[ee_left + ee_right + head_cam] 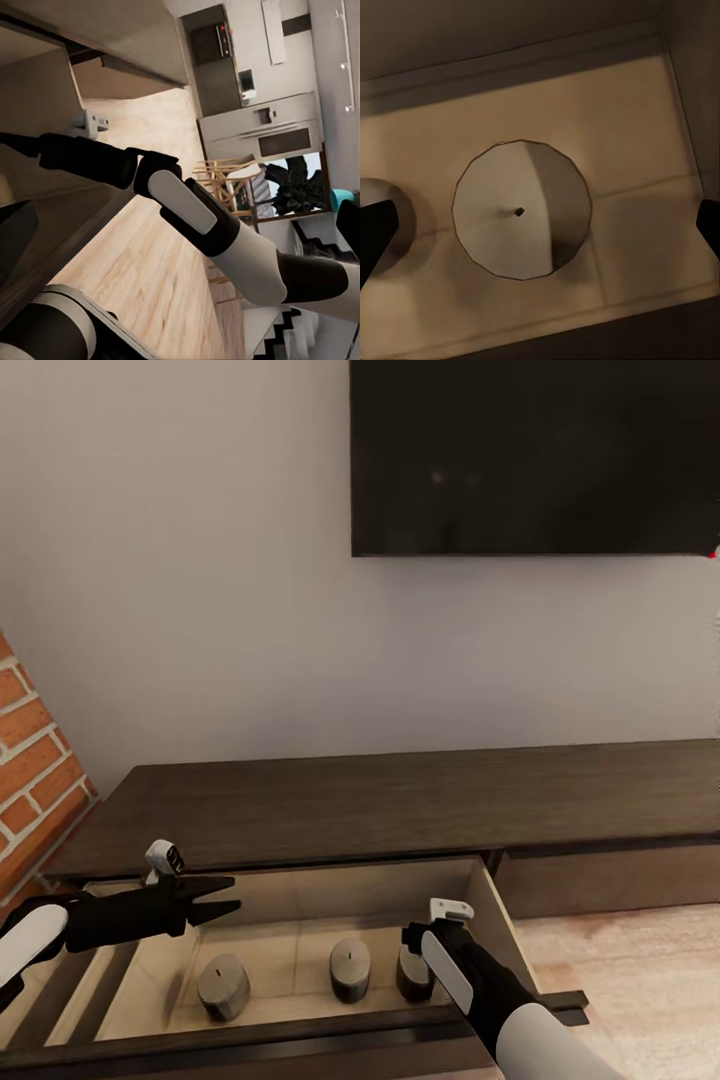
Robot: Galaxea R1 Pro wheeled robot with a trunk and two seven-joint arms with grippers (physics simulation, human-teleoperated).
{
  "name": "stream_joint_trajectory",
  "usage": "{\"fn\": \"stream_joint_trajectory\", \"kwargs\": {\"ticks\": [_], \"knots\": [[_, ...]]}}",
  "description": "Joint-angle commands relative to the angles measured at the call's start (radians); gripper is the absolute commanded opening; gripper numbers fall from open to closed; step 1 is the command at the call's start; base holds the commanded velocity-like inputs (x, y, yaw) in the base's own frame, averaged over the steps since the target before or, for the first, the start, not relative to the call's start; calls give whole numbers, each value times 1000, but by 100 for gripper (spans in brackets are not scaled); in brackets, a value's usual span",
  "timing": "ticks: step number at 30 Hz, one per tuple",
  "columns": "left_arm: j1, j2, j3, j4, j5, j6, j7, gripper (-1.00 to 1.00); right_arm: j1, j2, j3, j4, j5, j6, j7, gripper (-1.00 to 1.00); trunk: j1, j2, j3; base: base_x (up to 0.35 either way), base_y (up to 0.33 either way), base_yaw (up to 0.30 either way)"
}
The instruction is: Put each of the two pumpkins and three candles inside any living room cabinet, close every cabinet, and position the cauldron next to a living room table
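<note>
The long dark-brown cabinet (400, 800) has its left drawer (490, 905) pulled out. Three short grey candles stand on its pale floor: one at the left (223, 986), one in the middle (350, 968), and one at the right (408, 975), partly behind my right gripper (412, 952). That gripper points down into the drawer and is open. In the right wrist view the candle's top and wick (521, 210) lie between the spread fingertips (375, 244), untouched. My left gripper (222, 897) hovers open over the drawer's back left corner. The pumpkins are out of view.
A black TV (535, 455) hangs on the wall above the cabinet. A brick wall (30, 770) stands to the left. The neighbouring drawer front (610, 875) is closed, with wood floor (640, 980) before it. The left wrist view shows my right arm (195, 214) and a far kitchen (262, 127).
</note>
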Motion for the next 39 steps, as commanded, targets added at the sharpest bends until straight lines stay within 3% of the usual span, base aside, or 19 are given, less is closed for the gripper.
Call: {"fn": "stream_joint_trajectory", "kwargs": {"ticks": [1, 27, 32, 39], "knots": [[-1, 1, 0, 1, 0, 2, -4, 100, -1, -1, 5, -2, -9, 4, -9, 100, -1, 0, 3, -136, 0, 0], [-1, 1, 6, 6, 0, 2, -3, 100, -1, 0, 5, -6, -13, 9, 8, 100, -12, 6, 104, -102, 5, 0], [-1, 1, 6, 6, 1, 2, -3, 100, -2, -1, 5, -7, -42, 9, 8, 100, -15, 8, 123, -1, 0, 0], [-1, 1, 6, 6, 1, 2, -3, 100, -2, -1, 5, -7, -52, 8, 8, 100, -42, 57, 145, -54, 8, 0]]}}
